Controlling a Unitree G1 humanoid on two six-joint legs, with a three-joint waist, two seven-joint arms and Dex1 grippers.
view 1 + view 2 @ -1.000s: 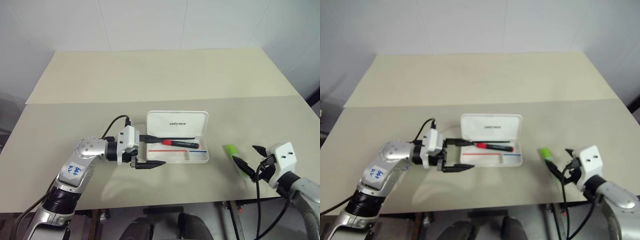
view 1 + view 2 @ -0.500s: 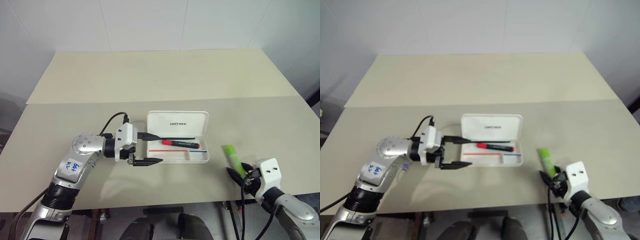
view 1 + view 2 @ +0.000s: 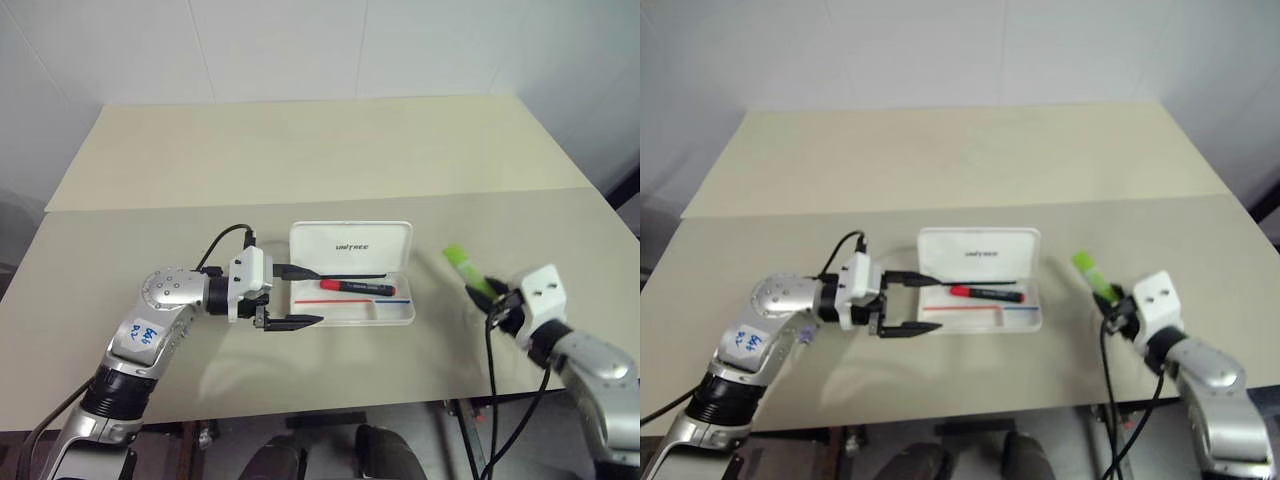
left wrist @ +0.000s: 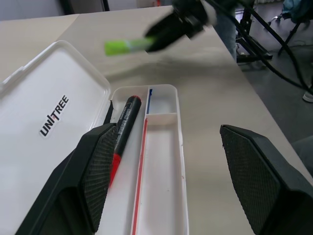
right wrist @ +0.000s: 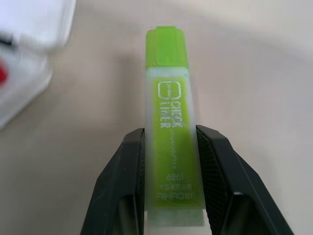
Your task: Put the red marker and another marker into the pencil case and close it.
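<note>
**Highlighter gripped on my right, case open with the red pen inside**

I see the beige table [image 3: 300, 150] spanning the whole view, and on it, near the middle, the pencil case [image 3: 352, 245] lying open, its white lid tipped back and flat, the tray towards me. My left gripper [image 3: 296, 296] sits at the case's left end with its two black fingers spread wide, one finger [image 4: 95, 171] over the tray's edge next to the pen, the other outside the front wall; it has hold of nothing. My right gripper [image 5: 170, 196] is off to the right of the case, well apart from it, fingers pressed against both sides of the lime-green highlighter [image 5: 169, 127], whose capped end sticks out past the fingertips. The red marker [image 3: 357, 287] lies lengthwise in the tray's back compartment
</note>
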